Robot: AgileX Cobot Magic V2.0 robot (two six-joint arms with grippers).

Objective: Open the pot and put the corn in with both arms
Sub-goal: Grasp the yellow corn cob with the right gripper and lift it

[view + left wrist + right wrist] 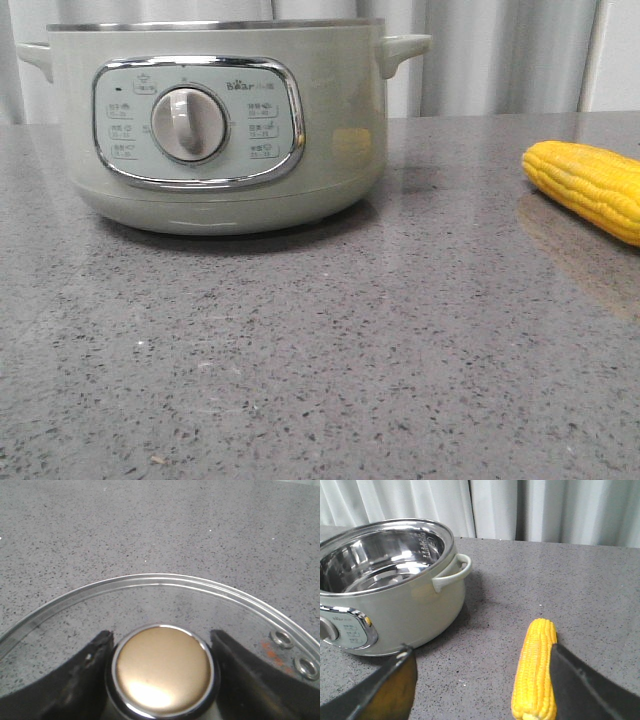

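The pale sage-green pot (220,120) stands at the back left of the table with no lid on it. Its empty steel inside shows in the right wrist view (380,565). My left gripper (161,634) is shut on the gold knob (162,670) of the glass lid (165,580), held over bare grey tabletop; I cannot tell whether the lid touches the table. The yellow corn (590,185) lies on the table at the right. My right gripper (482,649) is open above the table, with the corn (535,670) just inside its one finger (580,680). No gripper shows in the front view.
The grey speckled tabletop (320,350) stretches in front of the pot. A pale curtain (500,55) hangs behind the table. The pot's side handle (452,575) sticks out toward the corn.
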